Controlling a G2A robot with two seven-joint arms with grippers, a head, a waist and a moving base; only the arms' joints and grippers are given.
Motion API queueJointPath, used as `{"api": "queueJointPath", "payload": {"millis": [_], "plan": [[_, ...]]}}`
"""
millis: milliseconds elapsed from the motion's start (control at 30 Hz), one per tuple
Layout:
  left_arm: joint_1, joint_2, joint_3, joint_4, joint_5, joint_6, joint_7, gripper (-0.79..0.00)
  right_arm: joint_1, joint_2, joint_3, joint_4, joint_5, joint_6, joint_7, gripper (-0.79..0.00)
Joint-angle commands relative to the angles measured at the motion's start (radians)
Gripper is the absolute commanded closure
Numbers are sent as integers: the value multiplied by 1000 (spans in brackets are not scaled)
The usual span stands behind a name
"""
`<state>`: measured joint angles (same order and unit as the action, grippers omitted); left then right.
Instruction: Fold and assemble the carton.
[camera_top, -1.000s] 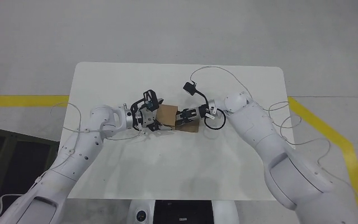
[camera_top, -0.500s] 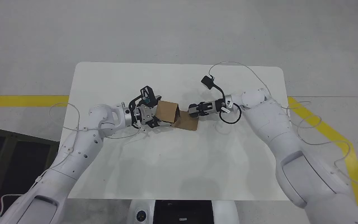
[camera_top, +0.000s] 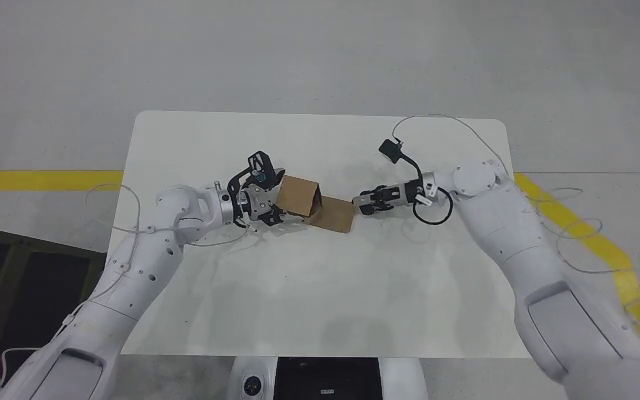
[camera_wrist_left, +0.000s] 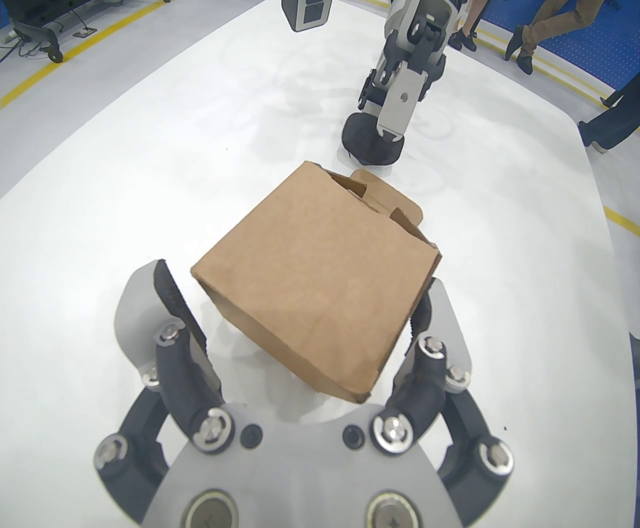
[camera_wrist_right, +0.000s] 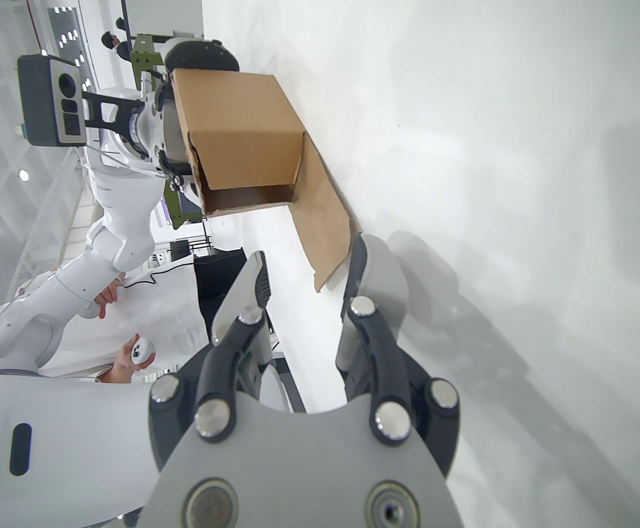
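White surface (camera_top: 420, 290) on grey floor, yellow line (camera_top: 50, 180) across the floor beside it. Near the surface's middle, brown carton (camera_top: 298, 198): body squared up into a box, one end open toward the right arm, one long flap (camera_top: 338, 215) lying flat on the surface from that opening. At the opposite end, left claw (camera_wrist_left: 295, 295) astride the carton, released, one finger (camera_wrist_left: 427, 312) touching a side wall, other finger (camera_wrist_left: 162, 295) just apart from the corner. At the flap's tip, right claw (camera_wrist_right: 310, 262), spread, grasping nothing, one finger (camera_wrist_right: 370, 270) just beside the flap's edge.
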<state>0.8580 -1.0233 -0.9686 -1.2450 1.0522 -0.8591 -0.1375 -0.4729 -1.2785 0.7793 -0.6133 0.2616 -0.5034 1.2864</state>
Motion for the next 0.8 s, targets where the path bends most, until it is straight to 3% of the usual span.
{"api": "queueJointPath", "payload": {"millis": [0, 400, 767], "plan": [[0, -1, -1, 0, 3, -1, 1, -785, -14, 10, 12, -32, -7, 19, 1, -302], [-5, -4, -7, 1, 18, -10, 6, -785, -108, 36, 39, -152, -22, 118, -12, -311], [-5, -8, -11, -5, 31, -16, 4, -785, -124, 20, 27, -161, 9, 142, -36, -345]]}}
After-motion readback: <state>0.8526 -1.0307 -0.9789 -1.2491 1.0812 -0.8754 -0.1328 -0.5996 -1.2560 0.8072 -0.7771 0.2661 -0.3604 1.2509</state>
